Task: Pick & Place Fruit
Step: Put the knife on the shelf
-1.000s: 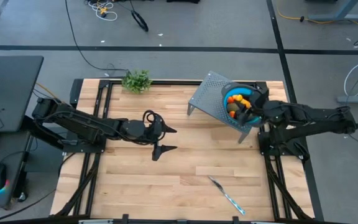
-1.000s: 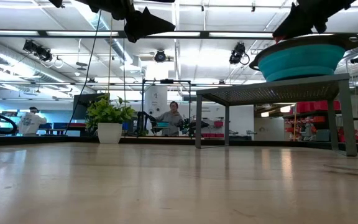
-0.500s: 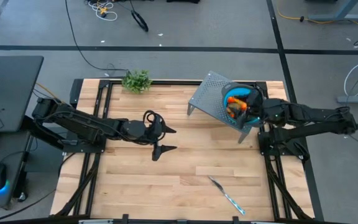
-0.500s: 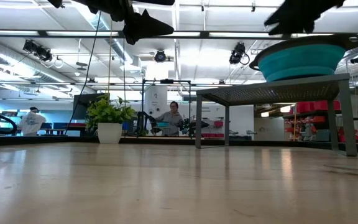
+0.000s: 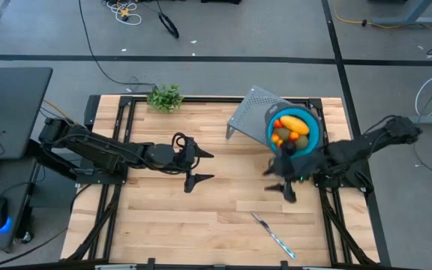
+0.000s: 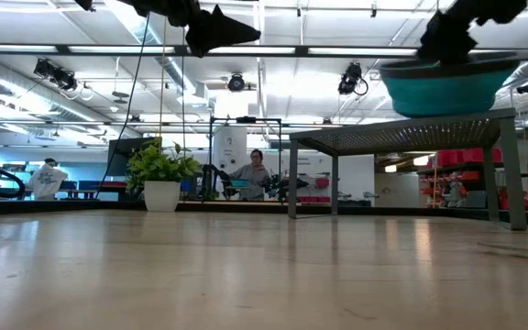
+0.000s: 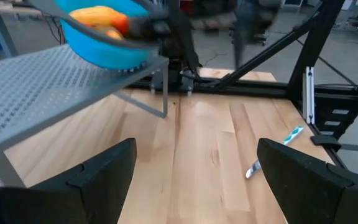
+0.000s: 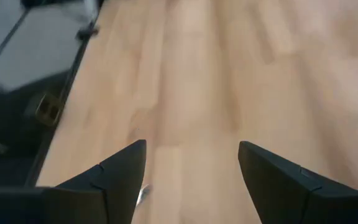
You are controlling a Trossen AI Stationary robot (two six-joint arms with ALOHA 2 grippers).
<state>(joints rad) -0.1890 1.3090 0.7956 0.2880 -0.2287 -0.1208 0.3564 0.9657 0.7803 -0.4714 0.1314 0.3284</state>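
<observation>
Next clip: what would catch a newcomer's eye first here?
The bright blue bowl of fruit, perched on a grey perforated stand at the table's far right. Just in front of it, the right tool hangs open and empty above the wood, while the left tool hovers open mid-table.

High view: overhead, straight down on the whole pale wooden slatted table. Low view: tabletop height, level toward the room. Wrist views: close, forward along the boards. High, low and left wrist share the round blue bowl.
</observation>
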